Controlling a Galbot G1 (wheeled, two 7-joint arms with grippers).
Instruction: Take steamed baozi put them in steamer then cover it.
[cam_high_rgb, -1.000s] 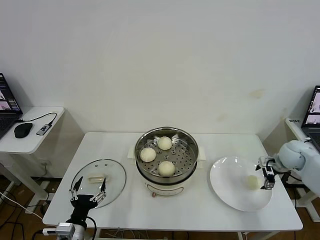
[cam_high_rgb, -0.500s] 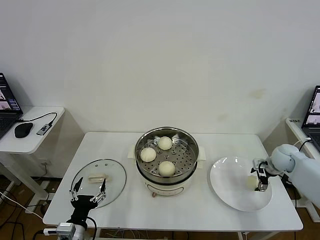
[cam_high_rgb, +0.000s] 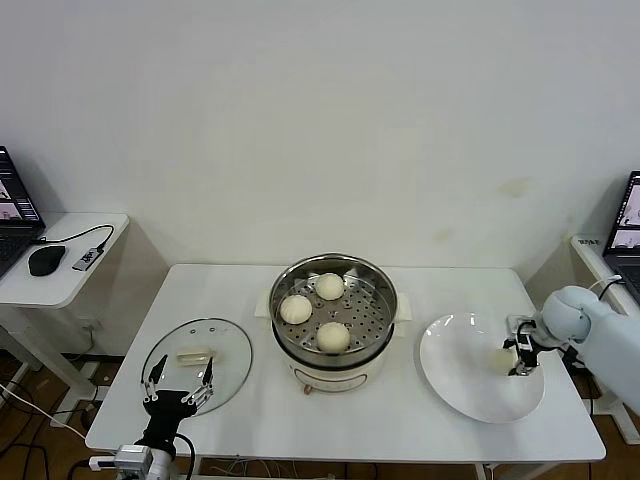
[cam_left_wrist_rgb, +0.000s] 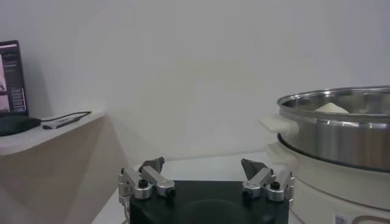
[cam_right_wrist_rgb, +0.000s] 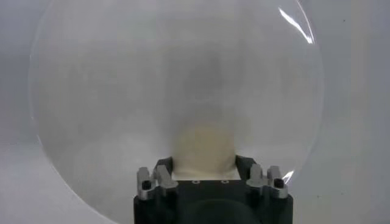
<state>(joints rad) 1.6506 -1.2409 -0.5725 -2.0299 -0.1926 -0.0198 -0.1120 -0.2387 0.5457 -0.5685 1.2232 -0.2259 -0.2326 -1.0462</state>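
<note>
A plain off-white wall (cam_high_rgb: 320, 120) fills the back, marked only by a faint smudge (cam_high_rgb: 515, 187) on the right. A white table (cam_high_rgb: 230, 290) is set against it. On the left a small white side desk (cam_high_rgb: 70, 270) is seen with a laptop (cam_high_rgb: 12, 215), a black mouse (cam_high_rgb: 46, 260) and a cable; another laptop (cam_high_rgb: 626, 225) is parked far right. Brown floor (cam_high_rgb: 40, 440) is glimpsed below, lighting kept soft and even

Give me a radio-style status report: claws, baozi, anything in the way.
Right claw closed around last baozi on white plate. Left claw open, idle near cover. Three baozi in steamer. Path looks clear.
</note>
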